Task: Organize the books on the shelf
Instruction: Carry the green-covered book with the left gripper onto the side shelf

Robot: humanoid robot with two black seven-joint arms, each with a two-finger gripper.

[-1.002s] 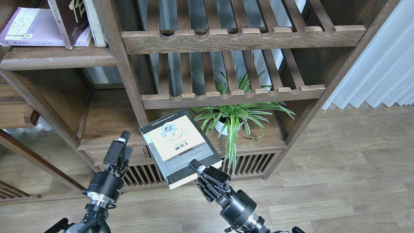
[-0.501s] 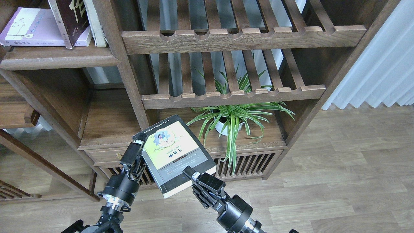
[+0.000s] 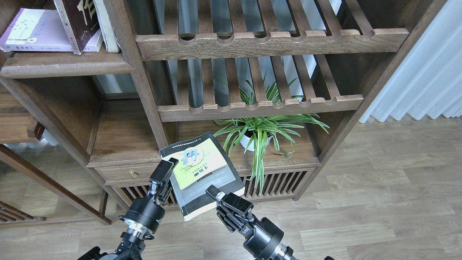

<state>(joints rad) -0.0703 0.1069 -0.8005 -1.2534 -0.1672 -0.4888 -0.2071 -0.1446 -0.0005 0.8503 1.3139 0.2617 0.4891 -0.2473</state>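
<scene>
Head view. The black book (image 3: 202,173) is held in the air low in front of the bookcase, cover up and tilted, well below and to the right of the shelf (image 3: 65,64). Compared with half a second ago, the left hand (image 3: 166,169) is seen further right, now laid over the book's left edge where the cover meets the spine; a second ago it stood apart from the book entirely. The book itself is shifted slightly right. The right hand (image 3: 216,193) is closed on the book's lower right corner. Whether the left hand's fingers are clamped on the book cannot be told; they overlap its edge only.

Judgement: a two-handed hold or a handover to the left arm is being set up, which suits the shelf lying up on the left.

On the shelf, the lilac book (image 3: 34,32) is lying flat and the maroon book (image 3: 77,23) is leaning on it; cream books (image 3: 107,29) are standing beside the maroon one.

Writing: the yellow-green panel carries a small illustration, script lettering and bold Chinese characters, too small to be read. Large white characters on the maroon cover are cut off by the frame.
</scene>
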